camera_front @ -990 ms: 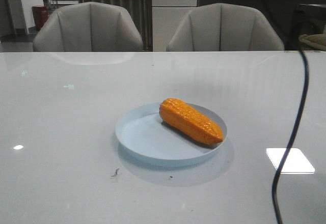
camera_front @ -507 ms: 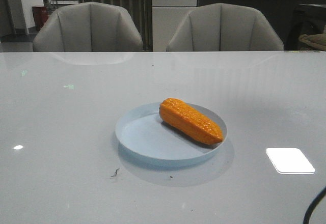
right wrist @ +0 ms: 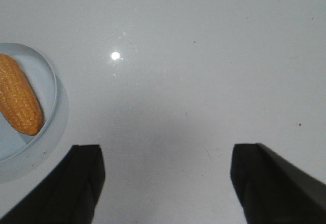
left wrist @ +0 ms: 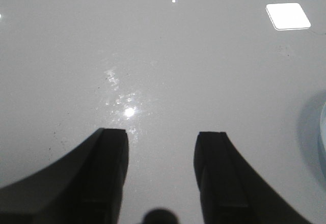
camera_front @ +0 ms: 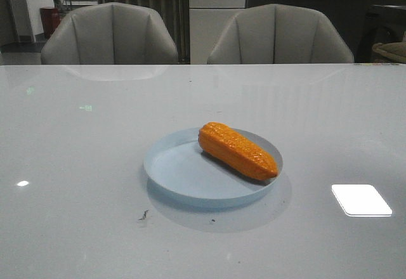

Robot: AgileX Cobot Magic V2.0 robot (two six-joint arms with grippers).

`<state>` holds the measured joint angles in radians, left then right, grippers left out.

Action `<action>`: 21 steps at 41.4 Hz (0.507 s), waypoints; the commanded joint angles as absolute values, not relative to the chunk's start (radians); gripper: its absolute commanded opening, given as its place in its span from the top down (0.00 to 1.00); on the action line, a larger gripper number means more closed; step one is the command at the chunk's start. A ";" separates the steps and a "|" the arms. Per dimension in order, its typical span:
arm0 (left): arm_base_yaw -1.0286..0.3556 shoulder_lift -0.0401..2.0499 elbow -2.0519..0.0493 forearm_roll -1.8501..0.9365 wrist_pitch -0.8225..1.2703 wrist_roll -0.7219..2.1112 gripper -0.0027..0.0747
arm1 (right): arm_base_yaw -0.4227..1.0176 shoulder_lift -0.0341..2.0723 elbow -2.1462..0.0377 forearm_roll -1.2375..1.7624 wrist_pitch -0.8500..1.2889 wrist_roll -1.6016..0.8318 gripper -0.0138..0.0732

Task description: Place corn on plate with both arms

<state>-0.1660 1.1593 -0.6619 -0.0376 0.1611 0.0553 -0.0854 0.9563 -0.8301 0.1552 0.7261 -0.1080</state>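
My left gripper [left wrist: 160, 142] hangs over bare table [camera_front: 76, 165] with its fingers spread and nothing between them, the plate's rim only just showing at the side of its wrist view. Mid-worktop, a little toward the near edge, the corn [camera_front: 238, 151] lies on the plate [camera_front: 184, 171], tip pointing toward the near right corner. The dark cable that trailed by the near right corner has slipped out of view, and my right gripper [right wrist: 165, 180], jaws wide and empty, hangs beside the plate, so I judge the placing done.
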 commanded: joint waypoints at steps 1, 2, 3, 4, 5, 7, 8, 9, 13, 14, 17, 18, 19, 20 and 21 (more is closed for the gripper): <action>-0.168 1.134 -0.688 -0.047 0.083 0.044 0.48 | -0.091 0.938 -0.856 0.168 0.672 -0.111 0.13; -0.168 1.134 -0.688 -0.047 0.083 0.044 0.48 | -0.091 0.938 -0.856 0.168 0.672 -0.111 0.13; -0.168 1.134 -0.688 -0.047 0.083 0.044 0.48 | -0.091 0.938 -0.856 0.168 0.672 -0.111 0.13; -0.168 1.134 -0.688 -0.047 0.083 0.044 0.48 | -0.091 0.938 -0.856 0.168 0.672 -0.111 0.13; -0.168 1.134 -0.688 -0.047 0.083 0.044 0.48 | -0.091 0.938 -0.856 0.168 0.672 -0.111 0.13; -0.168 1.134 -0.688 -0.047 0.083 0.044 0.48 | -0.091 0.938 -0.856 0.168 0.672 -0.111 0.13; -0.168 1.134 -0.688 -0.047 0.083 0.044 0.48 | -0.091 0.938 -0.856 0.168 0.672 -0.111 0.13; -0.168 1.134 -0.688 -0.047 0.083 0.044 0.48 | -0.091 0.938 -0.856 0.168 0.672 -0.111 0.13; -0.168 1.134 -0.688 -0.047 0.083 0.044 0.49 | -0.091 0.938 -0.856 0.168 0.672 -0.111 0.13; -0.168 1.134 -0.688 -0.047 0.083 0.044 0.49 | -0.091 0.938 -0.856 0.168 0.672 -0.111 0.13; -0.168 1.134 -0.688 -0.047 0.083 0.044 0.54 | -0.091 0.938 -0.856 0.168 0.672 -0.111 0.13; -0.168 1.134 -0.688 -0.047 0.083 0.044 0.56 | -0.091 0.938 -0.856 0.168 0.672 -0.111 0.13; -0.168 1.134 -0.688 -0.047 0.083 0.044 0.58 | -0.091 0.938 -0.856 0.168 0.672 -0.111 0.13; -0.168 1.134 -0.688 -0.047 0.083 0.044 0.60 | -0.091 0.938 -0.856 0.168 0.672 -0.111 0.13; -0.168 1.134 -0.688 -0.047 0.083 0.044 0.63 | -0.091 0.938 -0.856 0.168 0.672 -0.111 0.13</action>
<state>-0.1660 1.1593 -0.6619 -0.0376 0.1611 0.0553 -0.0854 0.9546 -0.8301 0.1558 0.7261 -0.1057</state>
